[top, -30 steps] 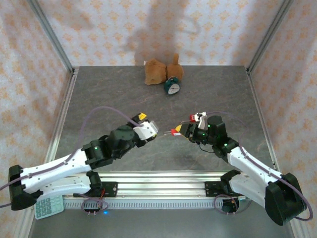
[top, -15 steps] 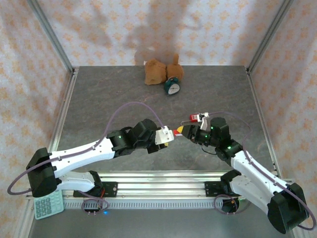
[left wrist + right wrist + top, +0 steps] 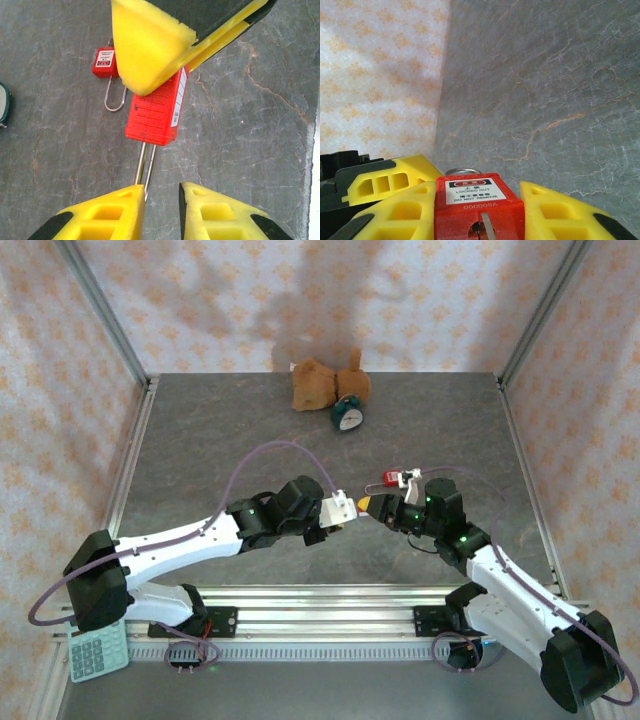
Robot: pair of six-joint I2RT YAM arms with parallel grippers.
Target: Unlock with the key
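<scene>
The red safety padlock (image 3: pixel 155 112) is off the table, over its middle and towards the right, pinched by the body between the yellow fingers of the right gripper (image 3: pixel 369 504). In the right wrist view its white label faces up, reading "LOCKED OUT, DO NOT REMOVE". A thin strip of metal shows at the near end of the body, but whether that is a key cannot be told. The padlock's steel shackle (image 3: pixel 145 161) sticks out from the far end of the body, towards the left arm.

The left gripper (image 3: pixel 162 189) meets it tip to tip with the right one. Its two yellow fingers stand a narrow gap apart. The shackle runs down to the inner edge of one finger, while the other finger stands clear of it with bare table showing in between. Whether the first finger actually touches the steel cannot be told.

A second red padlock (image 3: pixel 392 478) lies flat on the grey stone-patterned table (image 3: pixel 220 440) just beyond the right gripper, its shackle pointing towards the table's middle.

At the far edge sits a brown stuffed toy (image 3: pixel 318 383), with a small green alarm clock (image 3: pixel 347 416) just in front of it. A pale green calculator (image 3: pixel 98 652) lies at the near left corner, beside the left arm's base.
</scene>
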